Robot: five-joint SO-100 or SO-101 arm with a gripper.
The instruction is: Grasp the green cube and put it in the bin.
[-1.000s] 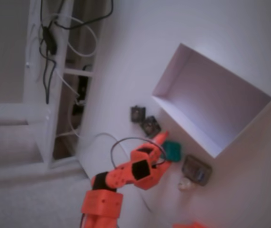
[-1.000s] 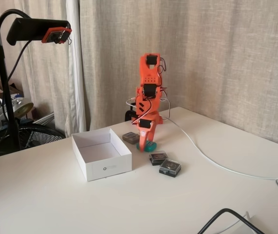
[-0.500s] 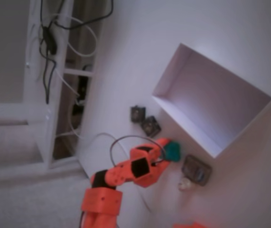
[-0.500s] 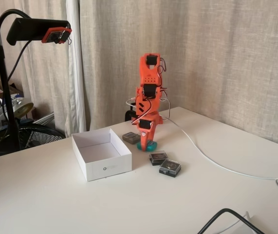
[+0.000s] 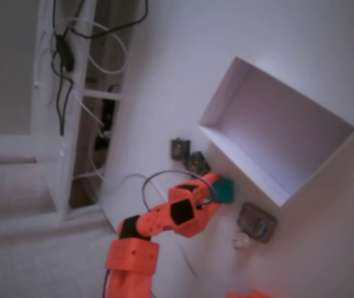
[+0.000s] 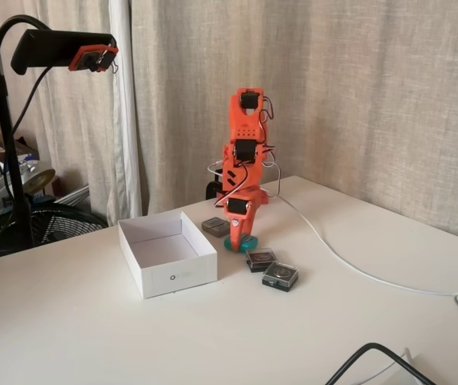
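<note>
The green cube is a small teal block on the white table, just left of the bin's near wall. My orange gripper reaches it from the lower left, with its fingers closed around the cube's near side. In the side fixed view the gripper points straight down and the green cube shows at its tip, at table level. The bin is a large shallow white box with nothing in it. Seen from the side, the bin stands left of the arm.
Two dark gadgets lie left of the bin, and a grey-brown block lies below the cube. From the side, a gadget sits behind the cube and two more in front. A white cable runs across the table.
The fingers have closed in on the cube. Gripper and cube have then shifted slightly together, away from the grey-brown block and toward the two dark gadgets.
</note>
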